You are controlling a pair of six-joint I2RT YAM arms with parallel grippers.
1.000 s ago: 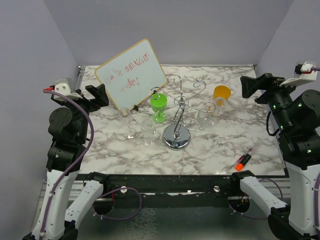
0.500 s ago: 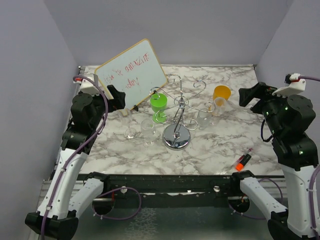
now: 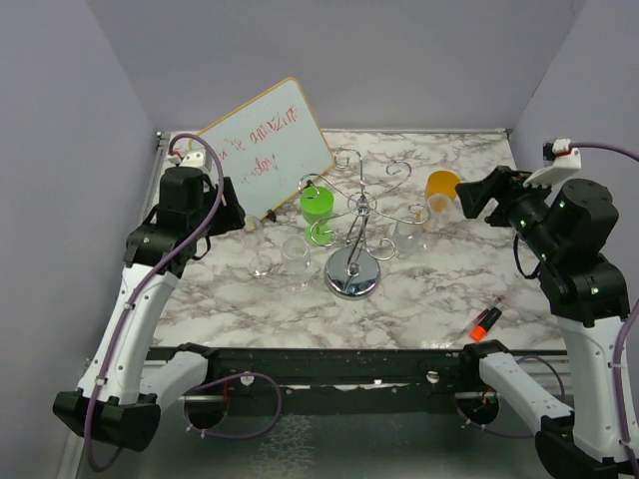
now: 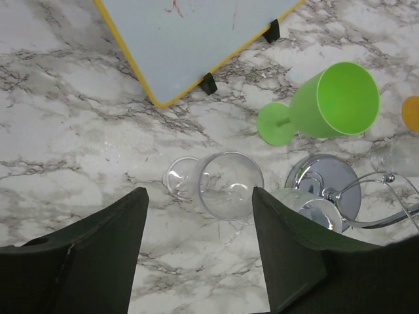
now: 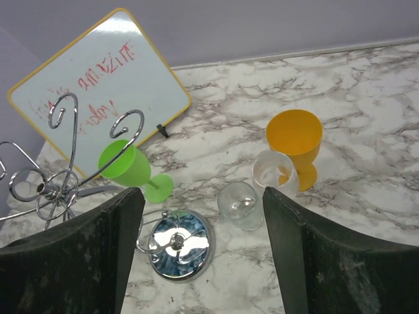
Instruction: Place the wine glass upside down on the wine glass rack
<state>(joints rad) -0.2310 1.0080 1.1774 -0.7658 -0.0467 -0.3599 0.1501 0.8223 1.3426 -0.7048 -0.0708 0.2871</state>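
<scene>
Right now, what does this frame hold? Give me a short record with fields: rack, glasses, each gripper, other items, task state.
rack: wine glass rack upright mid-table, nothing hanging on its arms
glasses: four clear wine glasses standing on the table, two on each side of the rack
left gripper: open, empty, above one clear glass
right gripper: open, empty, above the table
other: green goblet, orange goblet, whiteboard, red marker
task state: no glass grasped or racked
</scene>
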